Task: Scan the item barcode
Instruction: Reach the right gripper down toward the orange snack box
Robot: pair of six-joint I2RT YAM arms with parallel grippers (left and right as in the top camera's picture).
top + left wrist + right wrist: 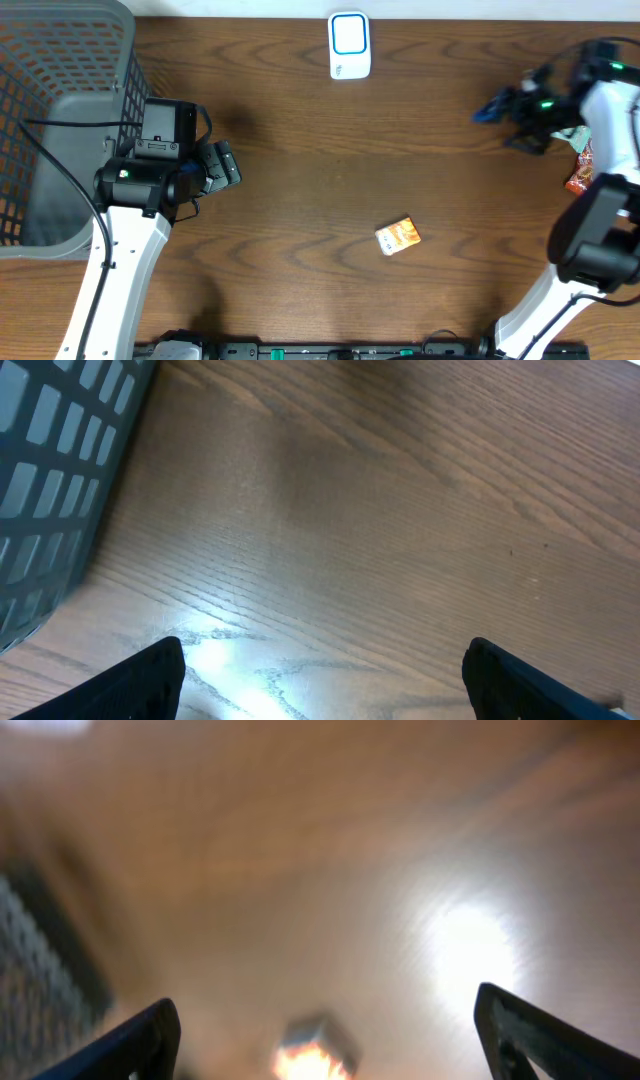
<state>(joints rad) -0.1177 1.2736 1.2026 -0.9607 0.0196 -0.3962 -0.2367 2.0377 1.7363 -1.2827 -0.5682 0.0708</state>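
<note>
On the brown wooden table point(300, 150), a small orange packet point(398, 237) is seen lying free. Left gripper point(322, 685) and right gripper point(325, 1030) are recorded spread wide, nothing held

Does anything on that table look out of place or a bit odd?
The small orange packet lies alone mid-table, askew, apart from both arms and the white device at the far edge. A red packet at the right edge is partly hidden by the right arm. Nothing looks spilled.
</note>
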